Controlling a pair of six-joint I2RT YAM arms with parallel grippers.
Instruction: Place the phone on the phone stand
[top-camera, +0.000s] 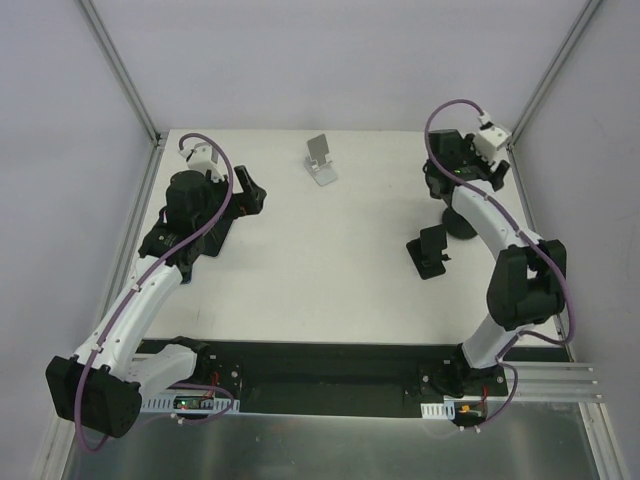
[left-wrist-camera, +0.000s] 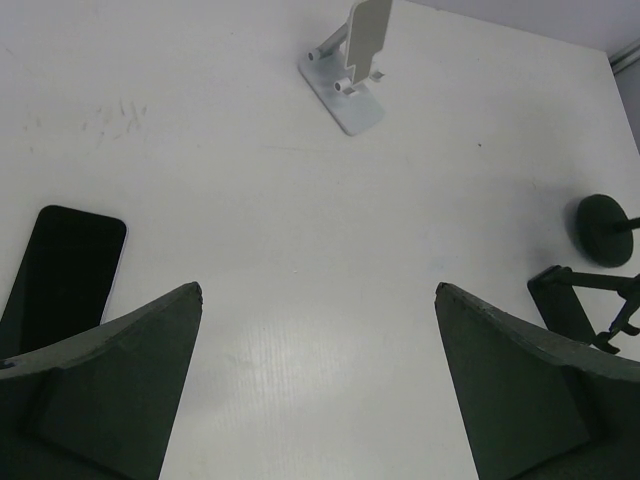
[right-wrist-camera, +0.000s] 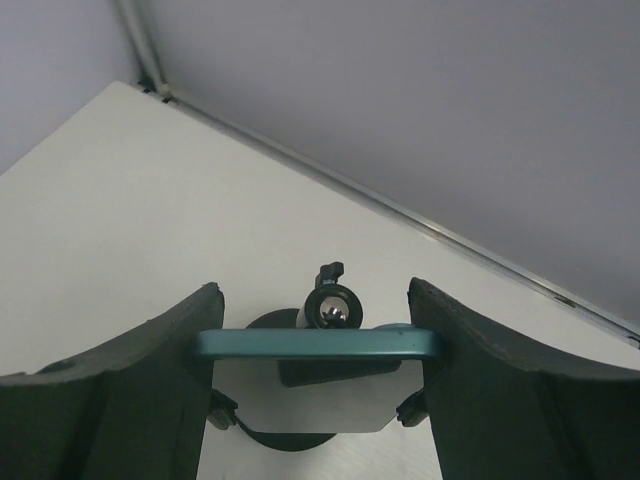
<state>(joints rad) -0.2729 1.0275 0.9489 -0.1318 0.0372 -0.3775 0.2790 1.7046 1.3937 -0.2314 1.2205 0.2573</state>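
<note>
Left jaws spread wide, arm stretched forward beside black phone (left-wrist-camera: 65, 270), right jaws pinching teal-edged slab (right-wrist-camera: 318, 345)

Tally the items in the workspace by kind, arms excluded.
Phones: 2 (black phone lying flat; teal phone gripped in the right hand)
White stands: 1 (white stand)
Black stands: 2 (round-base black stand; black clamp stand)
Total: 5

Table (top-camera: 330, 290): white and flat, as I see it from above.
Far middle: white phone stand (top-camera: 322, 162), upright.
Left: dark phone (left-wrist-camera: 65, 265), lying flat.
Right: round black foot (left-wrist-camera: 603, 228), black bracket (top-camera: 430, 250) near it.
</note>
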